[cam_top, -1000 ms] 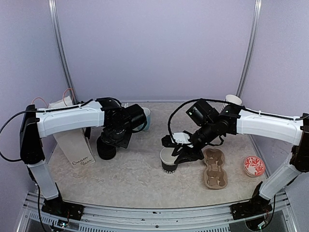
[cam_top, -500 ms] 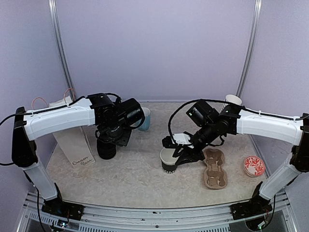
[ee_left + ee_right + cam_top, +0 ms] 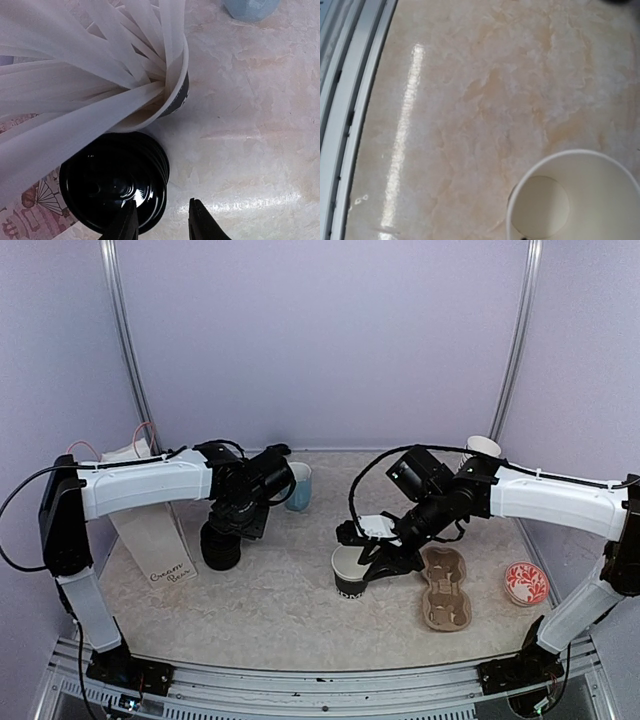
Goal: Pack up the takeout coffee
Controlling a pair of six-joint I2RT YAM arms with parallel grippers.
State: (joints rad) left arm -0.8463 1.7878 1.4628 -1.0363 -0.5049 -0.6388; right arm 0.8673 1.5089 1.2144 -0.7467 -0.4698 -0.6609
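One takeout cup (image 3: 348,575), black with white lettering and white inside, stands open and lidless at mid-table; it also shows in the right wrist view (image 3: 580,200). My right gripper (image 3: 378,555) is at its right rim; its fingers are hidden. A stack of round black lids (image 3: 220,546) sits left of centre, also in the left wrist view (image 3: 112,187). My left gripper (image 3: 161,222) is open just above it, one finger over the stack's right edge and the other over bare table. I see no second takeout cup.
A black cup of white sticks (image 3: 177,97) stands right behind the lids. Also here are a light blue mug (image 3: 300,485), a brown cardboard cup carrier (image 3: 445,588), a paper bag (image 3: 160,545) at the left, a red-patterned dish (image 3: 526,583) and a white cup (image 3: 483,447).
My left arm has swung a little left and back while its gripper stayed over the lid stack. The right arm and the cup have not moved.
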